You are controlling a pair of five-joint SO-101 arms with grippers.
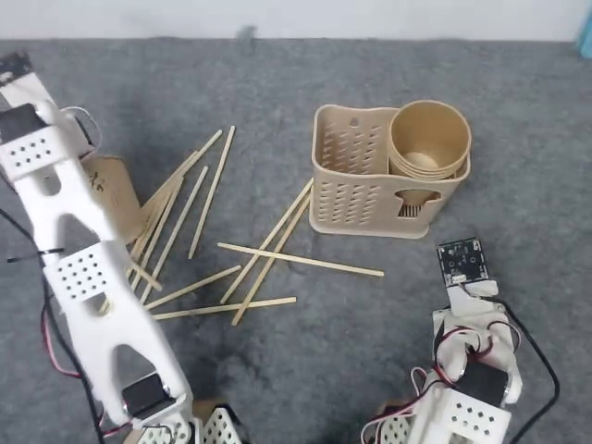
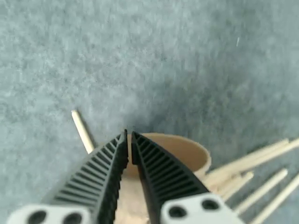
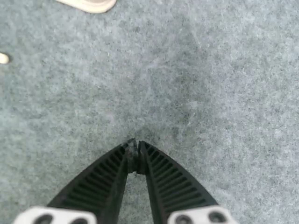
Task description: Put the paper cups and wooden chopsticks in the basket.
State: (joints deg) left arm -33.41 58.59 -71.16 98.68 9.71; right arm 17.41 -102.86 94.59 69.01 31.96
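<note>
Brown paper cup (image 2: pixel 187 153) lay sideways, left of high view: light, crushable; best pinched at rim. Left gripper (image 2: pixel 129 134) nearly closed there; right gripper (image 3: pixel 135 142) closed, empty.

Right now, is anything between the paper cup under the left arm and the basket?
Only loose chopsticks, scattered flat on the carpet between the paper cup and the basket. Nothing upright blocks a lifted path. Stacked cups occupy one compartment.

Grey felt-covered table (image 1: pixel 416 74), beige slotted basket (image 1: pixel 356 199) standing upright toward its far right, wooden chopsticks (image 1: pixel 301 260) scattered loose to the left, paper cup (image 1: pixel 116 190) on its side among the leftmost sticks.
</note>
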